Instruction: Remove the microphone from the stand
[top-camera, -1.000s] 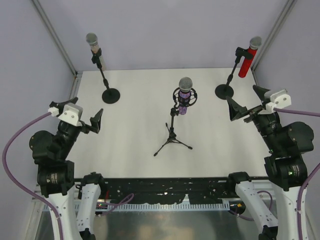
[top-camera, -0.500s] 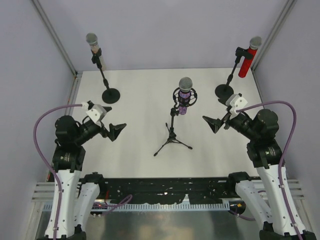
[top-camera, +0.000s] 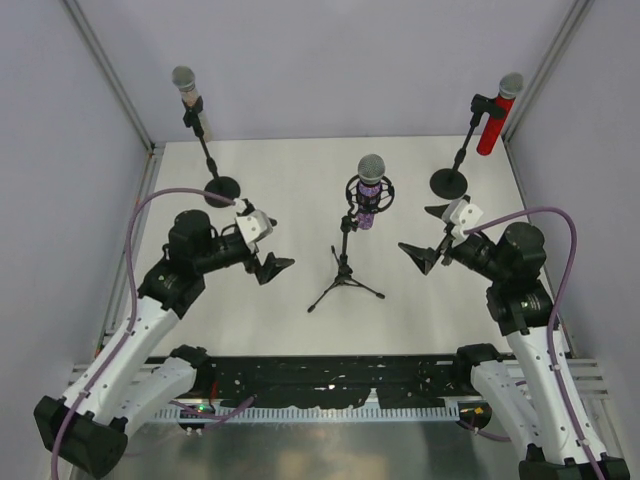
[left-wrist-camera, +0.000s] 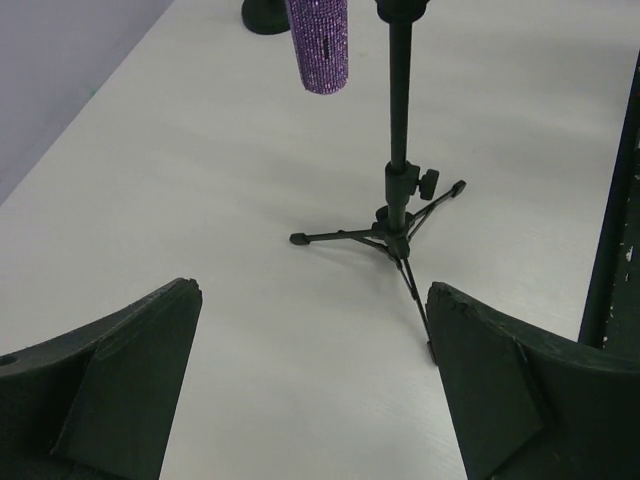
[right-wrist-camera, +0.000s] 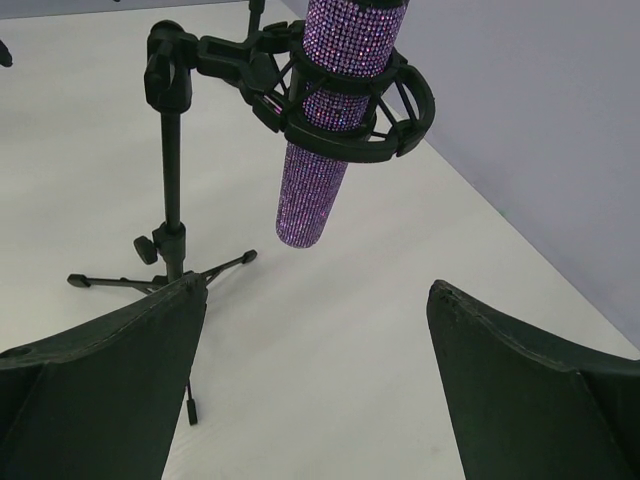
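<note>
The purple mic (top-camera: 371, 190) sits in its stand (top-camera: 345, 268). The left claw (left-wrist-camera: 312, 290) and right claw (right-wrist-camera: 315, 283) are wide open, one each side.

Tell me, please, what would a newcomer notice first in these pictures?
The glittering purple mic on its tripod stand, at the centre of the table, draws the eye first. The left gripper and right gripper, both open, flank it without touching. At the far corners stand a red mic, right, and a beige mic, left.
</note>
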